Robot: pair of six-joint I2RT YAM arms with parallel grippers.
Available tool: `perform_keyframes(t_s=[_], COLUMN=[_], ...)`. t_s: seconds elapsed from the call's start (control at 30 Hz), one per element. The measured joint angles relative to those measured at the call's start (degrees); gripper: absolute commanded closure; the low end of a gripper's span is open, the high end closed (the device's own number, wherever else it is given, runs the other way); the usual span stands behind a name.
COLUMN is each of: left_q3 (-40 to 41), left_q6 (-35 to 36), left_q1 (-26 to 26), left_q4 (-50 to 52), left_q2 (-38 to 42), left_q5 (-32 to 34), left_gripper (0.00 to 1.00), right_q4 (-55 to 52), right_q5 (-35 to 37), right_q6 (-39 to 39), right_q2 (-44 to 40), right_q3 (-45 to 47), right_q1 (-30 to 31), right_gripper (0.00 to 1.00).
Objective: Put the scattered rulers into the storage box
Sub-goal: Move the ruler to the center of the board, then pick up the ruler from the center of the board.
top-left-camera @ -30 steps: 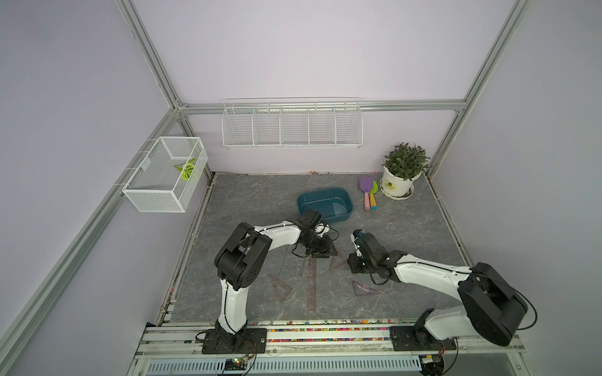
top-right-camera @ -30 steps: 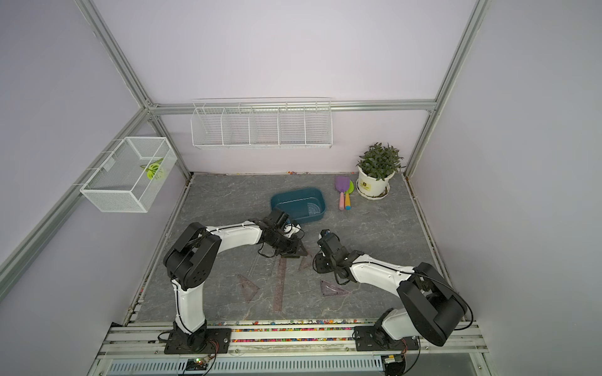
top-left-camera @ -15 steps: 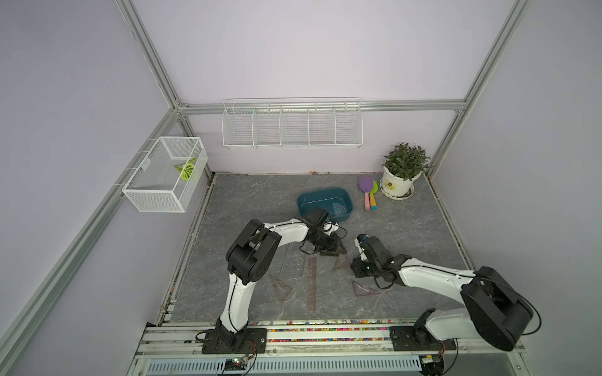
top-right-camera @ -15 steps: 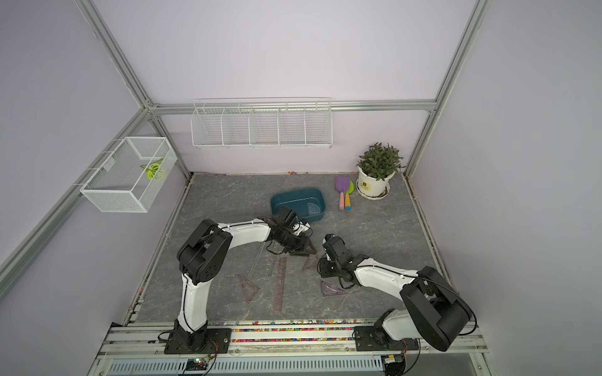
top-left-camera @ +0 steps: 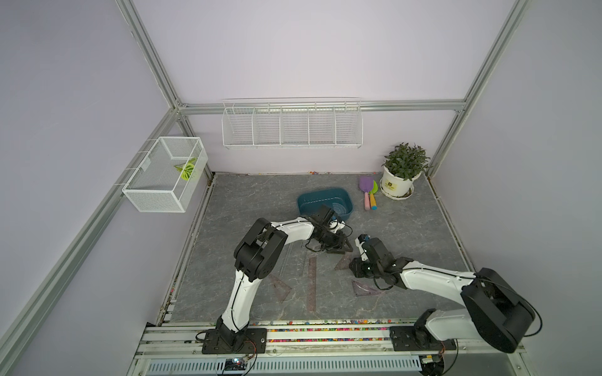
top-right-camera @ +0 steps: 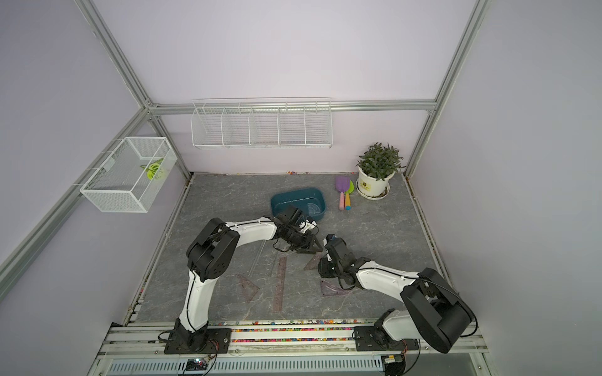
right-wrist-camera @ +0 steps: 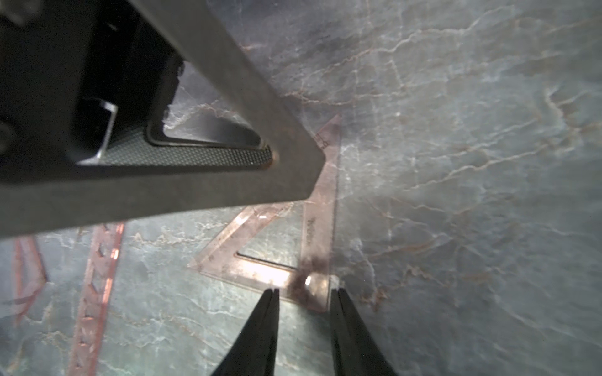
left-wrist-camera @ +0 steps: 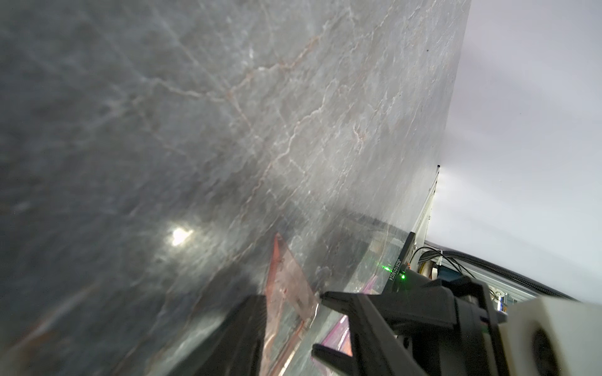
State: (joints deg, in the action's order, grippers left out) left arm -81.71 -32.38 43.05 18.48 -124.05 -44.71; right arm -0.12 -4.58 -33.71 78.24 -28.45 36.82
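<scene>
Brown triangle [right-wrist-camera: 321,228] flat at desk [top-left-camera: 407,234] centre, open desk to its right; storage box [top-left-camera: 304,198] beyond, far-middle. Right end effector [right-wrist-camera: 304,293] part-open, straddling one corner. Left end effector [left-wrist-camera: 290,296] part-open astride the opposite edge; neither clamps it. Both arms stretched low.

My left wrist camera gives me mostly smear: the brown triangle [left-wrist-camera: 288,286] is a fuzzy strip that runs off the picture's edge, and I can't tell how wide the left gripper [top-left-camera: 345,250] stands. On my right wrist camera that gripper's big grey finger [right-wrist-camera: 195,182] covers the triangle's top and the far end of the brown ruler [right-wrist-camera: 97,276]; a second triangle [right-wrist-camera: 29,270] is cut by the edge. In both top views the left arm [top-left-camera: 293,229] hides part of the protractor [top-left-camera: 340,208] and the near wall of the storage box [top-right-camera: 277,201]
</scene>
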Motion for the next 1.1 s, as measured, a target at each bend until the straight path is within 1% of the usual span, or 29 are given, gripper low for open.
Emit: perform_keyframes(t_s=[0.2,0.43,0.57,0.67,0.73,0.83,0.93,1.03,1.1], left_q3=[0.8,7.1,8.9,9.5,9.5,9.5,9.5,9.5,9.5], left_q6=[0.0,1.3,1.7,1.7,1.7,1.7,2.0,2.3,2.3], left_q1=[-0.3,-3.0,-4.1,-4.0,-4.0,-4.0,-4.0,-4.0,-4.0], left_q4=[0.0,3.0,3.2,3.2,3.2,3.2,3.1,3.2,3.1], left_q2=[0.9,8.2,9.7,9.4,9.3,9.1,8.6,8.3,8.3], left_q5=[0.9,3.3,3.8,3.8,3.7,3.7,3.7,3.7,3.7], left_gripper=[0.52,0.51,0.51,0.51,0.51,0.55,0.60,0.63,0.63], right_q4=[2.6,4.9,5.5,4.5,3.6,3.6,3.6,3.6,3.6], right_q5=[-2.0,-4.0,-4.5,-4.5,-4.6,-4.9,-5.6,-6.0,-6.2], right_q6=[-1.4,-2.4,-2.5,-2.3,-2.0,-1.8,-1.7,-1.5,-1.5], right_q2=[1.1,1.4,1.7,1.1,0.2,-0.4,0.1,1.2,1.7], right_q3=[0.2,1.0,1.0,1.0,1.0,0.9,0.5,-0.3,-0.7], right_q1=[-0.2,-0.2,-0.2,-1.3,-2.8,-4.3,-4.5,-4.6,-4.6], right_gripper=[0.67,0.68,0.70,0.76,0.82,0.89,0.95,0.99,1.00])
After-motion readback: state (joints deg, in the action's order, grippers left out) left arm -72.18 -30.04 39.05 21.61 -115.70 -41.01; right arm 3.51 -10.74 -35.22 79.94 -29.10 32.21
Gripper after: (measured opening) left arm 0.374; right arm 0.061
